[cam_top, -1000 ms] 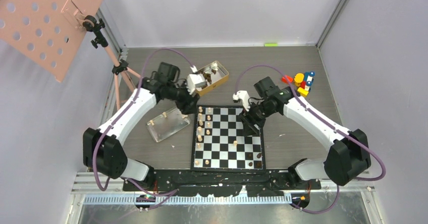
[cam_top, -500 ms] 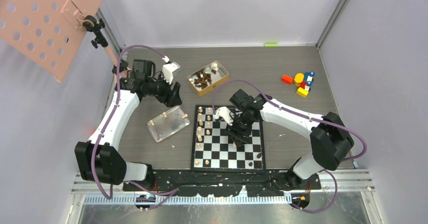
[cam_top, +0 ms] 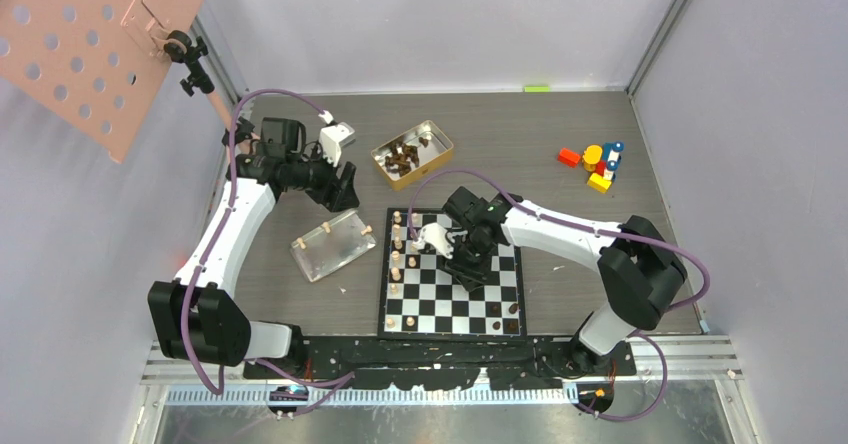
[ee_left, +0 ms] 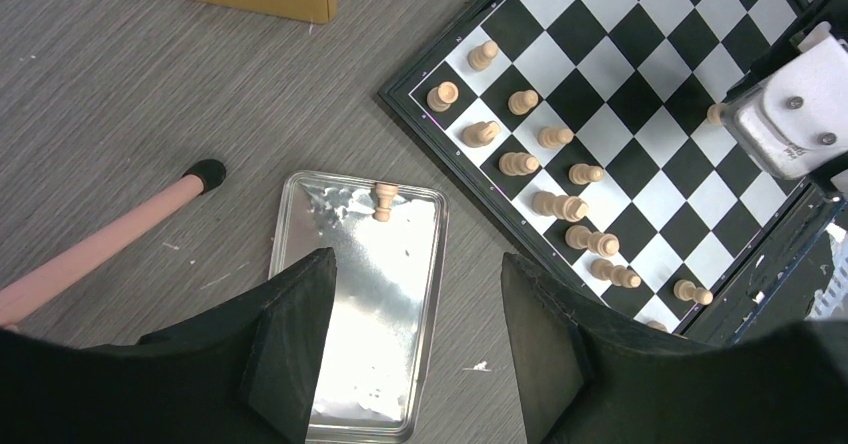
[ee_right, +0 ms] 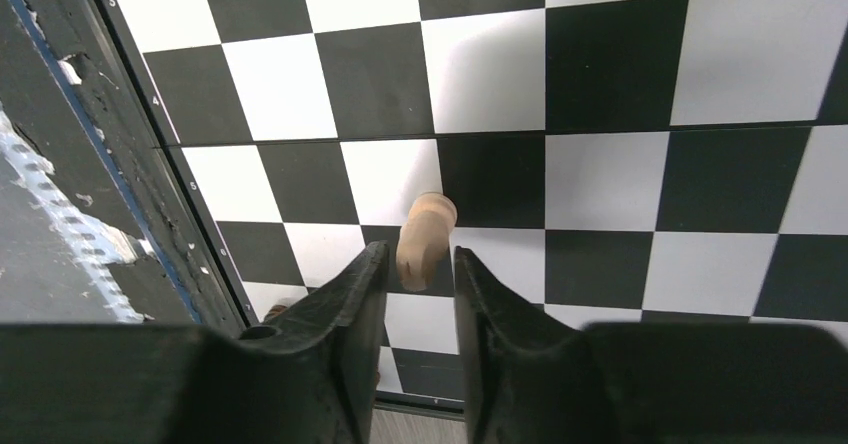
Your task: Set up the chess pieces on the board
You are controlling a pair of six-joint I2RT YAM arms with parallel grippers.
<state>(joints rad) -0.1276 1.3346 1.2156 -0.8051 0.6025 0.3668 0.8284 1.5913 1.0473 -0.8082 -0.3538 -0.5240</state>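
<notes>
The board [cam_top: 440,299] lies at the middle of the table. Pale chess pieces [cam_top: 397,254] stand in two columns along its left side, and a few dark ones [cam_top: 505,314] sit at its near right corner. My right gripper [cam_top: 468,269] hangs low over the board's middle. In the right wrist view it [ee_right: 420,264] is closing on the top of a lone pale piece [ee_right: 425,239] standing on the board [ee_right: 610,184]. My left gripper [ee_left: 415,344] is open and empty above the clear tray [ee_left: 370,314], where three pale pieces lie along the edges.
A gold tin [cam_top: 412,153] holding dark pieces stands behind the board. Colourful toy blocks [cam_top: 598,164] sit at the back right. A pink stand leg [ee_left: 100,249] rests on the table left of the tray [cam_top: 333,245].
The right arm moved a little toward the board's near edge, came down, and its jaws narrowed onto the lone pale piece. The left arm pulled back from the tin to above the tray, then held still.
</notes>
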